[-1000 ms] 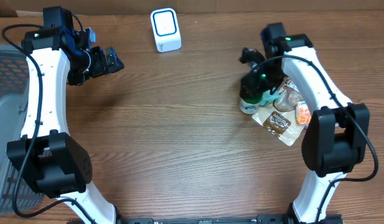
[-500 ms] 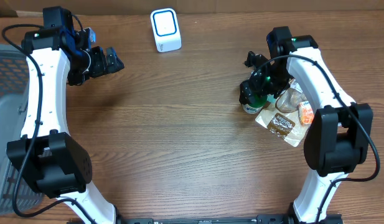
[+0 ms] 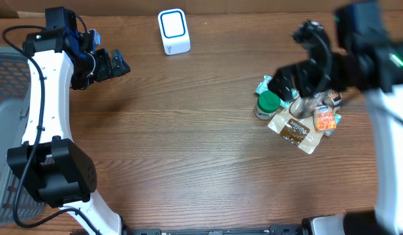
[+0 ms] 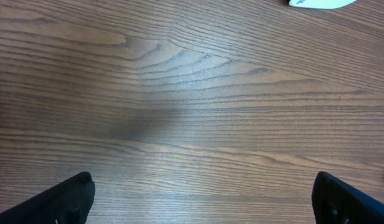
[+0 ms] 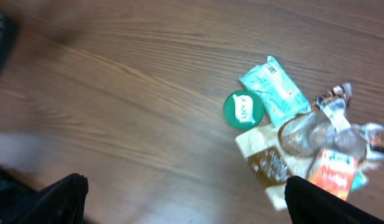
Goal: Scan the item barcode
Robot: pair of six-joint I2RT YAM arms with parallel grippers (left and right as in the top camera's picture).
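The right fingers (image 5: 61, 199), spread wide and empty, hover over a teal packet (image 5: 276, 90) lying flat beside a green-lidded jar (image 5: 243, 109). Its long axis runs diagonally, barcode face-up at the end away from the brown pouch (image 5: 269, 165). The left fingers (image 4: 61, 199), equally spread, hang over the wood-grain surface (image 3: 188, 150) near a white scanner (image 3: 174, 31). Package print is too blurred to read.
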